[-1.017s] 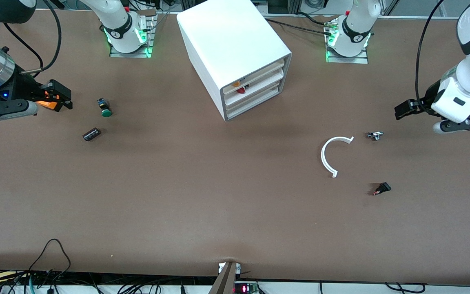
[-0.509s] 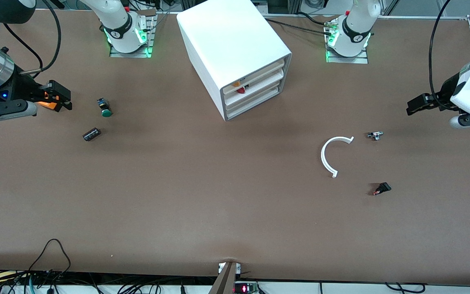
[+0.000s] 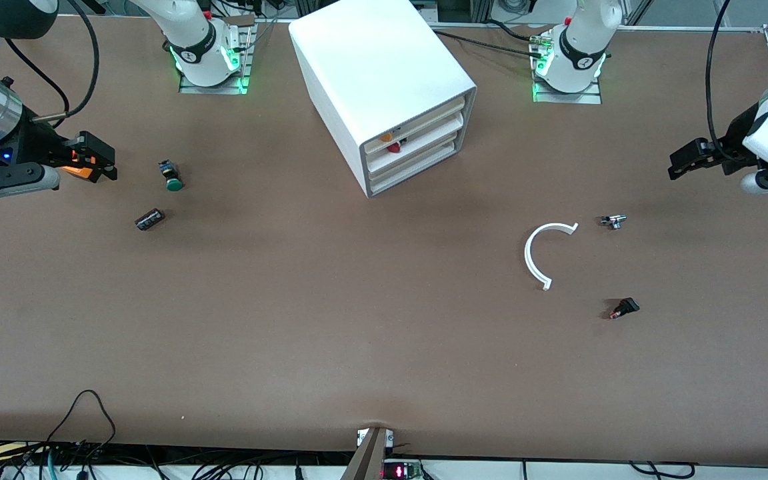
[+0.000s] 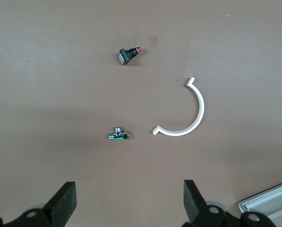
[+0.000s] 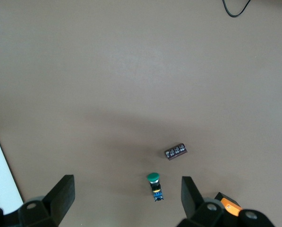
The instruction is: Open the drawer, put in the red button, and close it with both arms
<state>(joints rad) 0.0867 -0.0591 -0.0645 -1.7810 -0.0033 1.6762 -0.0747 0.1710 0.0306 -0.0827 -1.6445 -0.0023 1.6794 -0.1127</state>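
Table: brown matte tabletop, with both arm bases along the edge farthest from the front camera and loose cables along the nearest edge.
Cabinet: boxy white cabinet stands between the two bases, angled, its three drawer fronts facing the front camera and slightly toward the left arm's end.
Drawer: the middle drawer sits pushed in, level with the drawers above and below it.
Red button: the red button shows as a red speck at the middle drawer's front, just below an orange speck at the top drawer; whether it lies fully inside cannot be told.
Left gripper: left gripper hangs over the bare table at the left arm's end, fingers spread wide with nothing between them.
Right gripper: right gripper hangs over the right arm's end of the table, fingers wide apart and empty.
Green button: green-capped button lies near the right gripper.
Black cylinder: small dark capacitor-like part lies nearer the front camera than the green button.
White arc: white plastic half-ring lies toward the left arm's end.
Metal fitting: small chrome tee fitting lies just beside the arc.
Black switch: small black switch with a red tip lies nearer the front camera than the fitting.
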